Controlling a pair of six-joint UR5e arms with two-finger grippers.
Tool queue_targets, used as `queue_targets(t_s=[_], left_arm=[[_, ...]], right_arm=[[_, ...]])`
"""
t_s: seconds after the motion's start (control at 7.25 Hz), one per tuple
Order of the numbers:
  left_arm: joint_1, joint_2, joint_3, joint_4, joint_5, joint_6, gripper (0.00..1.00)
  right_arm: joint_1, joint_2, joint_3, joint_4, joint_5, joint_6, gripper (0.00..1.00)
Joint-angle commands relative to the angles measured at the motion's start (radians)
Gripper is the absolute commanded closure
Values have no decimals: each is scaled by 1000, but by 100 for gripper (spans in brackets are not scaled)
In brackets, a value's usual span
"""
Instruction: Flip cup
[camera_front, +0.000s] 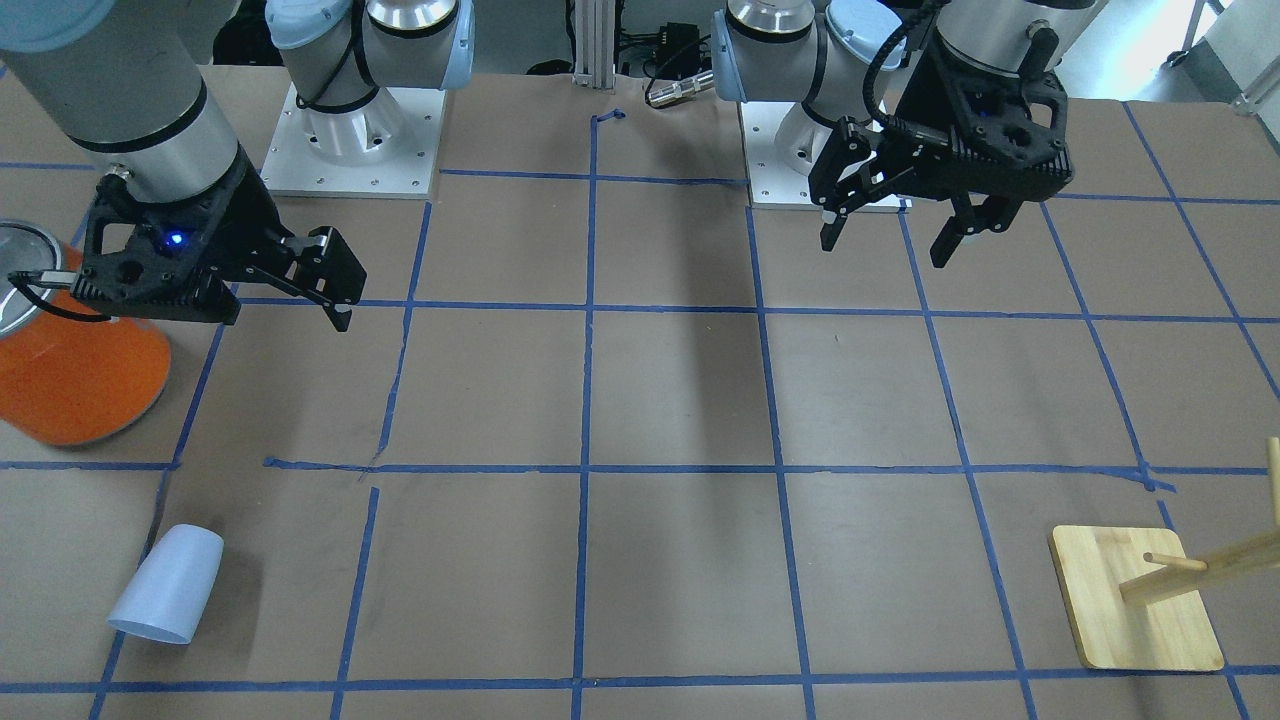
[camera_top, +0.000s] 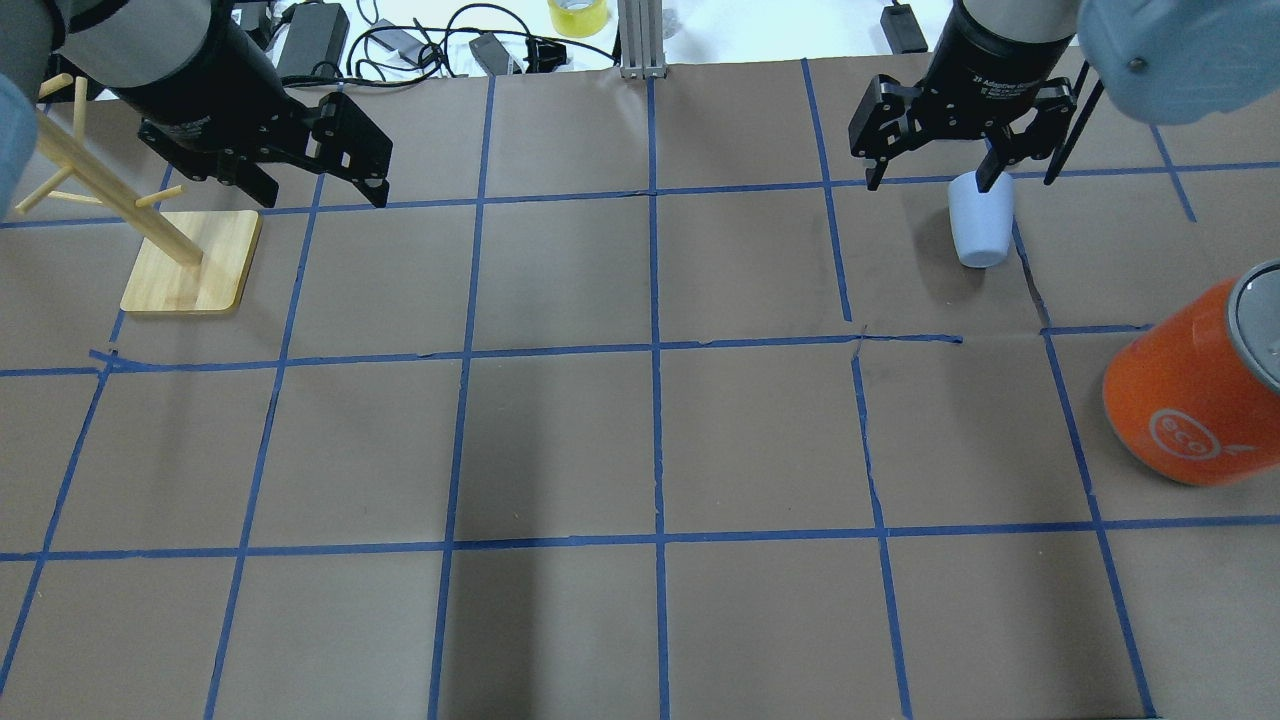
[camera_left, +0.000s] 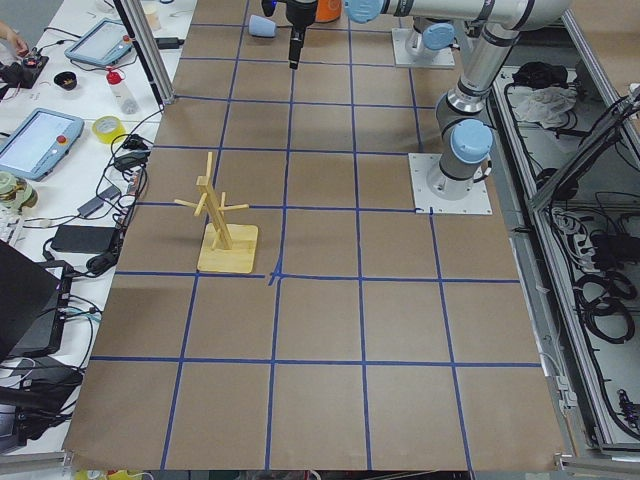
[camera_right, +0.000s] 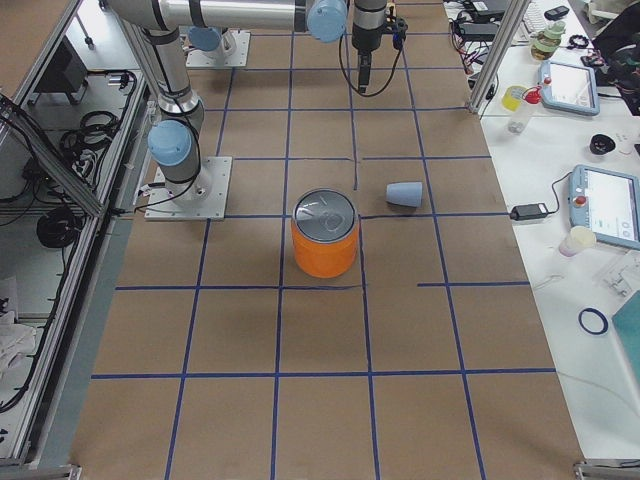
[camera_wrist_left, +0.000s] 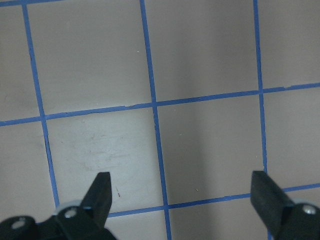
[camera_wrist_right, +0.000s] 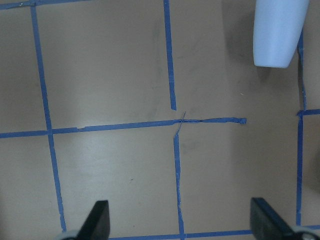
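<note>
The cup (camera_front: 165, 585) is pale blue-white and lies on its side on the brown table, wide rim pointing away from the robot. It also shows in the overhead view (camera_top: 980, 222), the right wrist view (camera_wrist_right: 277, 32) and the exterior right view (camera_right: 405, 193). My right gripper (camera_front: 335, 280) is open and empty. It hangs well above the table, robot-side of the cup, its fingers (camera_wrist_right: 100, 220) far short of it. My left gripper (camera_front: 885, 248) is open and empty over bare table (camera_wrist_left: 185, 192), far from the cup.
A large orange can (camera_front: 70, 370) with a silver top (camera_top: 1195, 390) stands near the right gripper, robot-side of the cup. A wooden peg rack on a square base (camera_front: 1135, 600) stands on the left arm's side (camera_top: 190, 260). Blue tape lines grid the table.
</note>
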Motion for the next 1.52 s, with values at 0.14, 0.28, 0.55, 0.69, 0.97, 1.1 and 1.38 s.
queue_targets(t_s=[0.14,0.28,0.55,0.69,0.97,1.1,1.38], left_arm=[[-1,0,0,0,0,-2,0],[1,0,0,0,0,0,0],[1,0,0,0,0,0,0],[-1,0,0,0,0,0,0],[1,0,0,2,0,0,0],[1,0,0,0,0,0,0],[-1,0,0,0,0,0,0]], right_arm=[[-3,1,-1,-6,-3,-1,0],[-3,-1,-1,-6,-1,-1,0],[-4,1,-1,-6,9,1,0],[-4,-1,-1,1,-4,5,0],[-6,4,1,-8,10,4,0],[-6,4,1,-3,-4,7,0],[-9,12,3,-14,-6,15,0]])
